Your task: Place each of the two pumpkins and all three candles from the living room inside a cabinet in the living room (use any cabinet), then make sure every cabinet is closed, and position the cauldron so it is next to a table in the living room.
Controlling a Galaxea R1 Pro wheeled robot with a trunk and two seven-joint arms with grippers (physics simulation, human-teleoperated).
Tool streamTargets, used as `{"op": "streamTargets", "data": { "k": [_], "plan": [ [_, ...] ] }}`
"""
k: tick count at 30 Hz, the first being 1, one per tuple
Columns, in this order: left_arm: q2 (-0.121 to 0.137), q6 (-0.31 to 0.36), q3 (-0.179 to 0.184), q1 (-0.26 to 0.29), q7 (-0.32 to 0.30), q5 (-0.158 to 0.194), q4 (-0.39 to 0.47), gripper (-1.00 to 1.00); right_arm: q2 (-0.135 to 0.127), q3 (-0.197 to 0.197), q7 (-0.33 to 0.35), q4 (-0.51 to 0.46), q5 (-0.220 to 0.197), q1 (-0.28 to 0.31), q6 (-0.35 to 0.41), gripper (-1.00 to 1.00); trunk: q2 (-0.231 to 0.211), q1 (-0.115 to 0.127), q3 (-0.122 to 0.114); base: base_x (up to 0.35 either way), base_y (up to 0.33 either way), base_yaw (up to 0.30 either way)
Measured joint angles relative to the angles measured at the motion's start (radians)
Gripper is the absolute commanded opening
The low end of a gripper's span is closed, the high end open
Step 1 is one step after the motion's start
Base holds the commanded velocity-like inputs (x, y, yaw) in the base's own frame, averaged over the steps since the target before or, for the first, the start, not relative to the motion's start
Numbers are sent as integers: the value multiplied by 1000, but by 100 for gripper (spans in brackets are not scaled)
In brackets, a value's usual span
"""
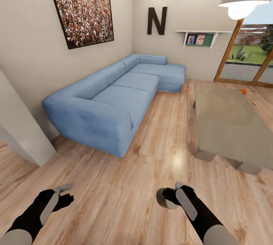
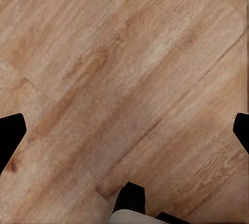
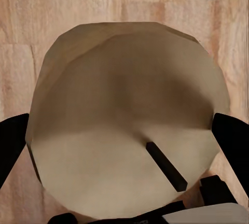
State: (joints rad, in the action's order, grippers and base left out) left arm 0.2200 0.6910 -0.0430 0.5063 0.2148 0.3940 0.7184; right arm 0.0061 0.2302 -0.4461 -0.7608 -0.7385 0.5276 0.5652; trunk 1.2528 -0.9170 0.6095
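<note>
My right gripper [image 1: 169,196] is shut on a candle [image 3: 127,125], a squat round beige one with a short dark wick; it is a pale disc [image 1: 163,198] held low over the wooden floor. The left gripper [image 1: 65,190] hangs open over bare floor, its dark fingertips [image 2: 11,136] wide apart with nothing between them. The long grey table [image 1: 227,124] stands ahead on the right. A small orange thing [image 1: 243,91], perhaps a pumpkin, lies on the floor beyond the table's far corner. The cabinet and the cauldron are out of view.
A blue sectional sofa [image 1: 113,101] runs along the left wall toward the far corner. A white wall corner [image 1: 19,135] juts in at the near left. Open wooden floor [image 1: 159,131] lies between sofa and table. Glass doors [image 1: 250,59] are at the far right.
</note>
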Motion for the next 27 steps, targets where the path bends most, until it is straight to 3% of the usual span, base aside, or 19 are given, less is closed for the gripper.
{"op": "streamTargets", "data": {
  "k": [8,27],
  "plan": [
    [1,-1,0,0,0,0,0,100,1,0,0,0,0,0,0,-100,-56,31,-18,-191,0,-250],
    [1,1,0,0,0,0,0,100,2,1,1,2,-1,0,-2,-100,-189,104,-65,-6,0,-240]
  ]
}}
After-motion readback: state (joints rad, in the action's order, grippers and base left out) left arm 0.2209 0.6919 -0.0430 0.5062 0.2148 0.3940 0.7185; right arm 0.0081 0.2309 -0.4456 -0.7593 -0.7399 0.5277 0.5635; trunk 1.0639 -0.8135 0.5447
